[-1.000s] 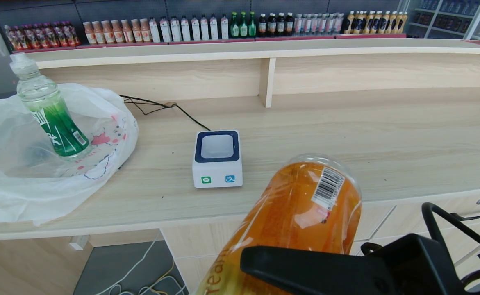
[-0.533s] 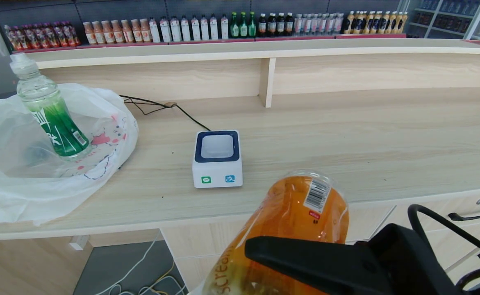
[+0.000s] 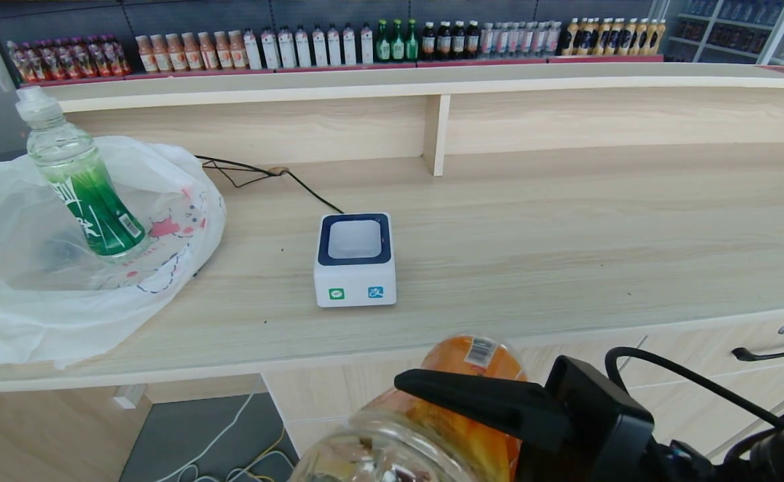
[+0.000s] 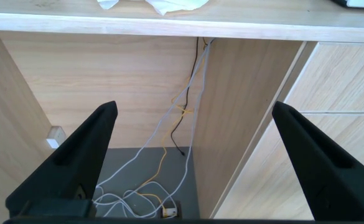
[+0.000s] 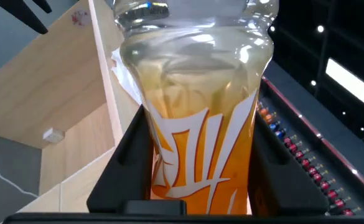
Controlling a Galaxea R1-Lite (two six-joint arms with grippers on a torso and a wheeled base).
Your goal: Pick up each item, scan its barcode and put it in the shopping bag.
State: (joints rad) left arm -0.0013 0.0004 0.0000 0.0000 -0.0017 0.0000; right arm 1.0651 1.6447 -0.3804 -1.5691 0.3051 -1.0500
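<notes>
My right gripper (image 3: 432, 415) is shut on an orange drink bottle (image 3: 472, 361), held low in front of the counter's front edge, below and to the right of the scanner. The bottle's clear end points at the head camera, and a barcode label (image 3: 480, 349) shows on its far end. The right wrist view shows the bottle (image 5: 197, 155) clamped between both black fingers (image 5: 126, 168). The white and blue scanner (image 3: 355, 258) sits mid-counter. At the left, a white shopping bag (image 3: 23, 294) holds a green-labelled bottle (image 3: 90, 201) leaning upright. My left gripper (image 4: 194, 109) is open in front of the counter.
A black cable (image 3: 264, 174) runs from the scanner to the back ledge. A raised wooden shelf with a divider (image 3: 436, 134) backs the counter. Drawers with black handles (image 3: 772, 349) lie at the lower right. Loose cables (image 4: 175, 143) hang in the recess under the counter.
The right gripper has lowered the orange bottle towards the counter's front edge and tipped it, so its clear end now faces the camera. Bag, green bottle and scanner have not moved.
</notes>
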